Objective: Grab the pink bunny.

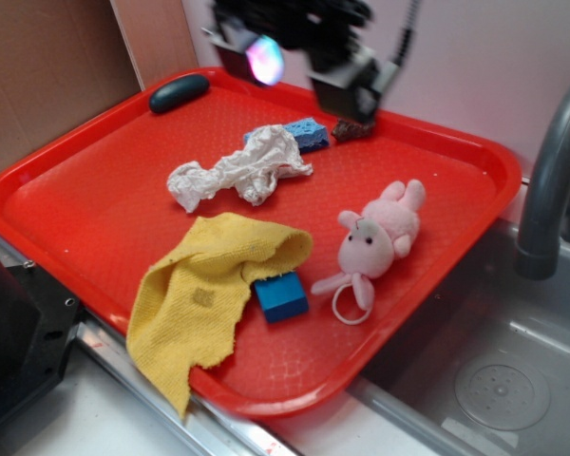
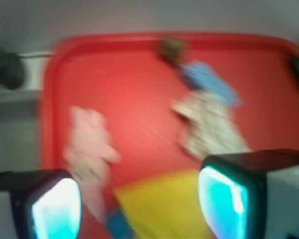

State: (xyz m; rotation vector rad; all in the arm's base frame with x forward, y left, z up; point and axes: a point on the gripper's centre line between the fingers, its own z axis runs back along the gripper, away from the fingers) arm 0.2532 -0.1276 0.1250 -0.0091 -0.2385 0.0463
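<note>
Exterior view: a red tray (image 1: 95, 204) sits beside a grey sink (image 1: 513, 370) with a dark faucet (image 1: 551, 171) at the right edge. The pink bunny (image 1: 380, 239) lies on the right half of the tray, head toward the near rim, its white ring loop resting on the tray surface just below it. Left of the bunny lies a yellow cloth (image 1: 214, 294), which drapes over the near rim and partly covers a blue block (image 1: 281, 296). Farther back, a crumpled off-white cloth (image 1: 237, 171) lies touching a blue sponge (image 1: 307, 133); a small dark brown lump (image 1: 350, 129) sits just beside the sponge, and a dark teal oval object (image 1: 179, 92) rests at the far left corner. The gripper (image 1: 299, 66) hangs blurred above the far rim, well apart from the bunny — nothing is seen between its fingers. Wrist view, heavily blurred: both fingers (image 2: 55, 209) show at the bottom corners, spread wide with open space between them and clamping nothing. The pink bunny (image 2: 89, 149) appears at left on the tray (image 2: 134, 114), apart from the fingers' gap; the off-white cloth (image 2: 209, 129), the sponge (image 2: 207, 82) and the yellow cloth (image 2: 159, 204) are also visible — finer detail cannot be made out.
</note>
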